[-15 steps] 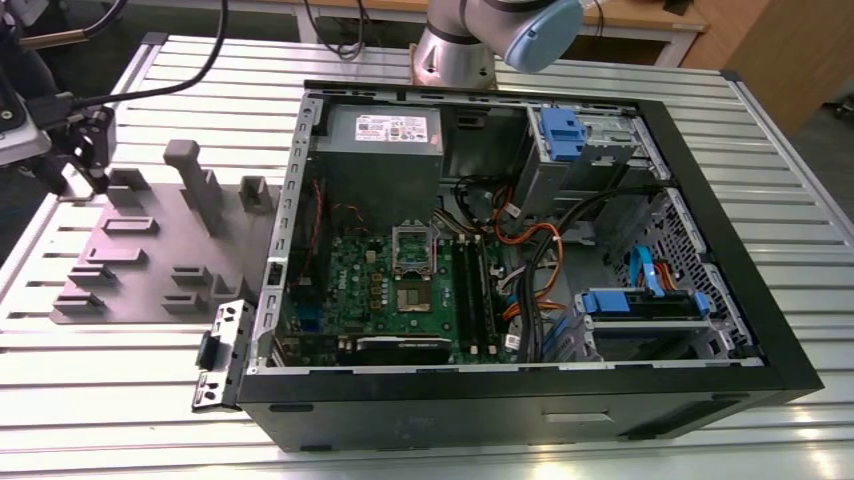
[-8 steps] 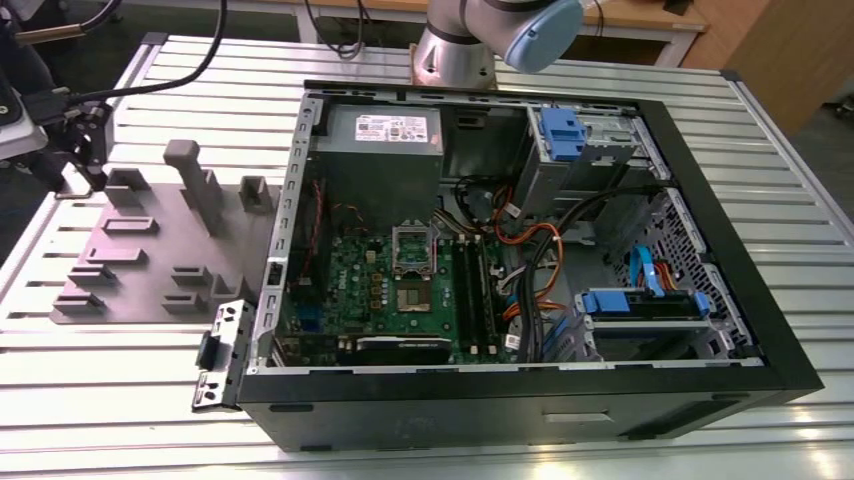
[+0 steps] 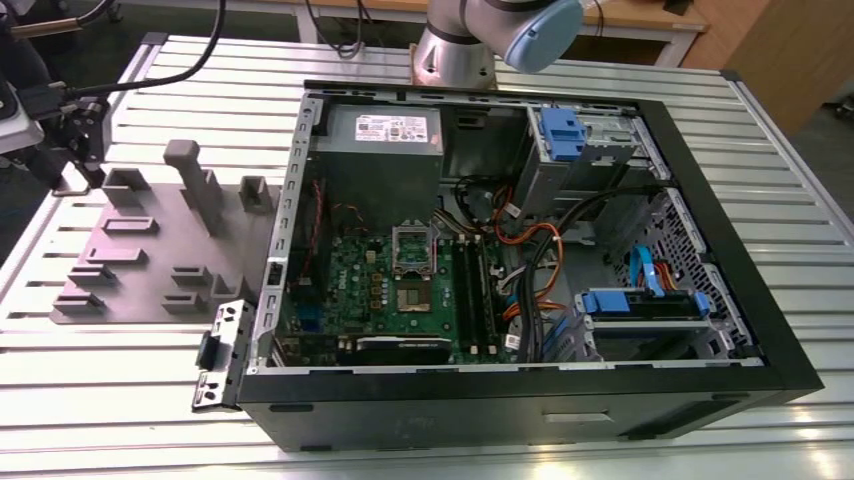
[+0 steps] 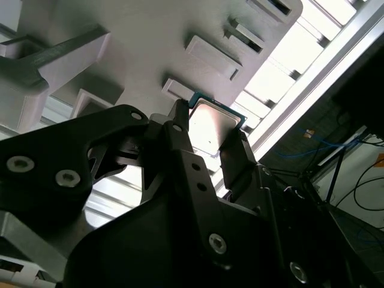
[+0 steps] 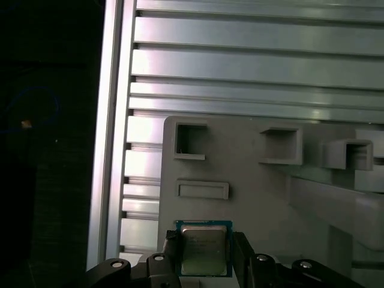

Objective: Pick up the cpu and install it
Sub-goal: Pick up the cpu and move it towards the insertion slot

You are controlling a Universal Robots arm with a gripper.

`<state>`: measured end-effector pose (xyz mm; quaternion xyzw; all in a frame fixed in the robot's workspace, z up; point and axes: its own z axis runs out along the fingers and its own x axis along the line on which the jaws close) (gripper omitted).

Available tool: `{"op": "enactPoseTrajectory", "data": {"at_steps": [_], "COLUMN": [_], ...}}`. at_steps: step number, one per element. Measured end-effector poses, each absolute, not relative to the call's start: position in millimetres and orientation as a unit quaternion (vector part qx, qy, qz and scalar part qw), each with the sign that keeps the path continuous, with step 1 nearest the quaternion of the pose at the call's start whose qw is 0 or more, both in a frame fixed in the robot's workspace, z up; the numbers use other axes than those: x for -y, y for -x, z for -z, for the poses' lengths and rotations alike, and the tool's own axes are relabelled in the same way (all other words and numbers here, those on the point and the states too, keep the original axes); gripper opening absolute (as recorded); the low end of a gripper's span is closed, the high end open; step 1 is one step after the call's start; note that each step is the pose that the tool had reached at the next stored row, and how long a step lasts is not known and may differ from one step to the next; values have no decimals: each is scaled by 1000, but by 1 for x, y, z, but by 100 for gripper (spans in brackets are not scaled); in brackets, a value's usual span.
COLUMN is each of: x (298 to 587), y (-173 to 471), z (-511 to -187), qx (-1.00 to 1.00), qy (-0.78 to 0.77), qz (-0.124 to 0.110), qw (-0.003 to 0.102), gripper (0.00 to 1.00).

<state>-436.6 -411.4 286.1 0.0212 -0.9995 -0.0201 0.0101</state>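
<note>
Pincer (image 5: pixel 205 245) grips cpu (image 5: pixel 204 252) — flat square (dull silver).

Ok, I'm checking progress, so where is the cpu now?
In both wrist views the cpu is gripped in the tool, above the grey fixture plate, near the plate's edge by the ribbed metal table.

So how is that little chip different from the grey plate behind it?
The chip is small, square, shiny metal; the plate is broad, matte grey with raised pockets. The chip sits in the gripper; the plate lies on the slatted table. Both are greyish.
</note>
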Motion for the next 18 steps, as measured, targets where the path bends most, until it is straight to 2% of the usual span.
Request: {"op": "enactPoseTrajectory", "data": {"at_steps": [18], "x": [411], "y": [437], "z": [-291], "qx": [1000], "qy": [-21], "qz": [20], "qw": [10], "gripper": [45]}}
